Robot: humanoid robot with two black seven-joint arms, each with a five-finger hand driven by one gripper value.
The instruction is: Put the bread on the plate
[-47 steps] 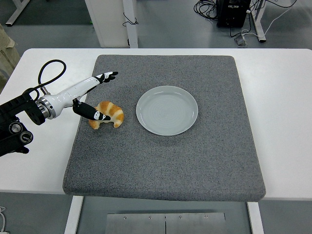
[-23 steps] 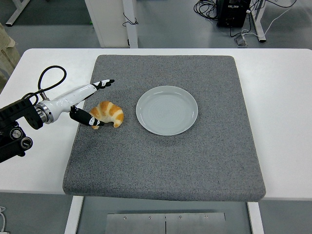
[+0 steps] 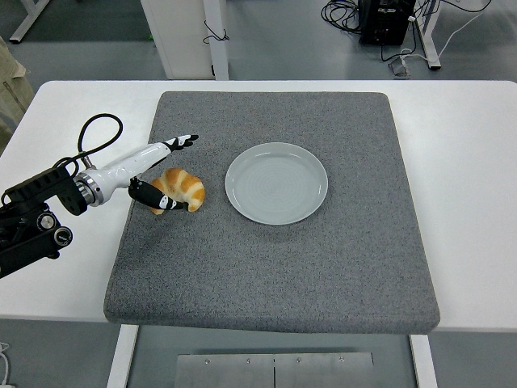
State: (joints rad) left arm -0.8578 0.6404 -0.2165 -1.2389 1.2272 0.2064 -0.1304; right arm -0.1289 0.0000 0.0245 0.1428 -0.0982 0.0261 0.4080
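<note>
Golden croissant [image 3: 182, 189] flat on grey mat, just left of empty pale plate [image 3: 276, 183], seemingly apart.

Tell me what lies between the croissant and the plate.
Nothing: the head view shows only bare grey mat between the croissant and the plate.

A lab: cables [image 3: 343, 11] trail across grey floor [image 3: 275, 48].

We lose the left arm [image 3: 36, 222] at the picture's left edge, so its upper part stays unseen. The thumb of the left hand [image 3: 157, 174] covers the near-left end of the bread [image 3: 182, 188], and we cannot tell whether that tip touches the grey mat [image 3: 275, 267] beneath. The white table [image 3: 477, 162] runs off both side edges. The cables and stands on the floor at the top are cut off.
</note>
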